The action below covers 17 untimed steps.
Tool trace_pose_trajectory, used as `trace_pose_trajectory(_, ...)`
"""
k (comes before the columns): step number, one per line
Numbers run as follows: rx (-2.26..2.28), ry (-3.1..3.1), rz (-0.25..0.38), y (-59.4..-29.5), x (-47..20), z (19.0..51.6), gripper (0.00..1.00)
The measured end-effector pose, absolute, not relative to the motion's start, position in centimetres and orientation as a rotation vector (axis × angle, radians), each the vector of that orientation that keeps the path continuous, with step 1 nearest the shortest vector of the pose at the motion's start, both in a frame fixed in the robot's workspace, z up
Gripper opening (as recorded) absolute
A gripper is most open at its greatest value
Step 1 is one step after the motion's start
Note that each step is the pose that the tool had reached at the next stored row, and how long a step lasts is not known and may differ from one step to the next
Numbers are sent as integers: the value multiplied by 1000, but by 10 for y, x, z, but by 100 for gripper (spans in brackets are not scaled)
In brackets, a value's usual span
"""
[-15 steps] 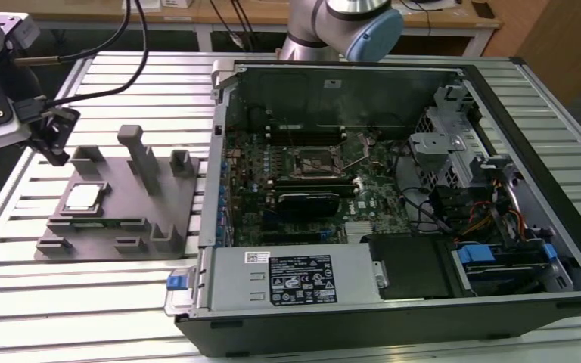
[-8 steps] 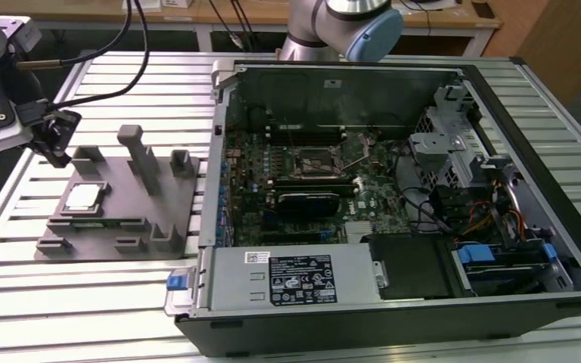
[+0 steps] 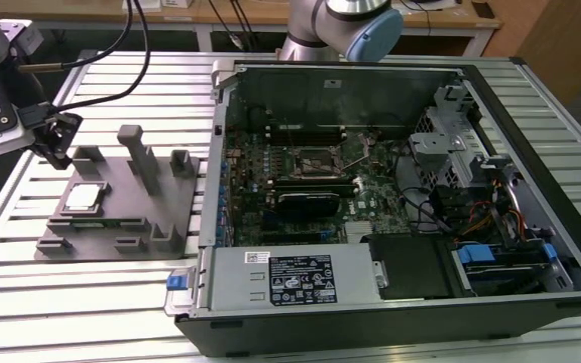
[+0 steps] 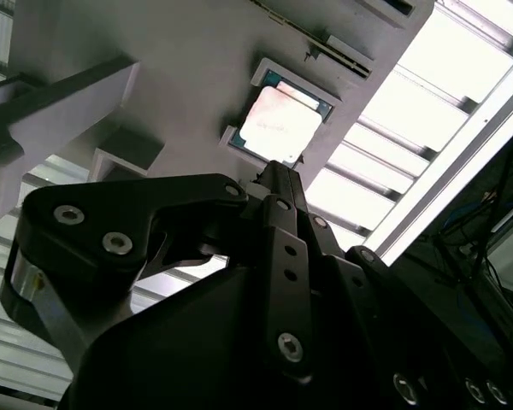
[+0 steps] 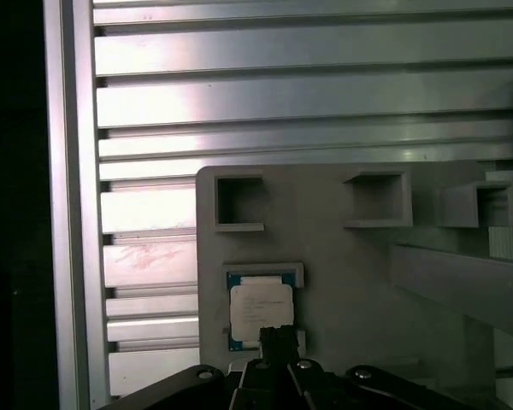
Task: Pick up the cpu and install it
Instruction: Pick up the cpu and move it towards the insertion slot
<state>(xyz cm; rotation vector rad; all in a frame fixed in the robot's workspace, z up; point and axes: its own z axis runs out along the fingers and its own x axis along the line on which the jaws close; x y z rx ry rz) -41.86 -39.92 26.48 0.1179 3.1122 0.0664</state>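
Broadly, the slatted metal table (image 3: 18,257) carries an open computer case (image 3: 371,329) and, toward the exterior view's left, a grey fixture plate (image 3: 119,189). The cpu (image 3: 84,197) lies flat in a shallow pocket on that plate. The gripper (image 3: 63,160) hangs near it, seemingly not touching; it is closed.

cpu (image 5: 261,309): you see a pale silvery top with a blue-green rim.
holder block (image 5: 342,282): plain matte grey.
table (image 5: 239,85): silvery metal, striped by dark grooves.
gripper (image 5: 274,340): black.
computer case (image 3: 371,325): the shell facing you is black.
motherboard (image 3: 381,185): dark green.
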Motion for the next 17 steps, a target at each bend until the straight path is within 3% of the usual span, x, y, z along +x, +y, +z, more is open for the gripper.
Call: trace_pose_trajectory(17,118,3112,65,-399,-420,255,11)
